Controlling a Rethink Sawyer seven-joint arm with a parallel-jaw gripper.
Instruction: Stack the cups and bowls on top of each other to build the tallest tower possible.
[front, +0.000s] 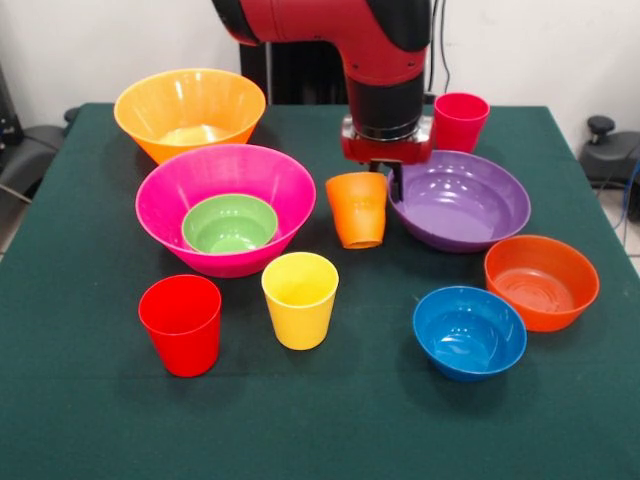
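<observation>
You'll find the gripper (378, 180) down between the purple bowl (460, 200) and the hot-pink bowl (226, 208), its fingers grasping the orange cup (357, 208). That cup hangs mouth to the back, long axis tipped far over, its base just above the table (80, 400). The small green bowl (229, 223) sits inside the hot-pink one. The red cup (182, 324) and yellow cup (300, 299) stand upright, mouths up, near the front; the crimson-pink cup (460, 121) stands behind the purple bowl.
</observation>
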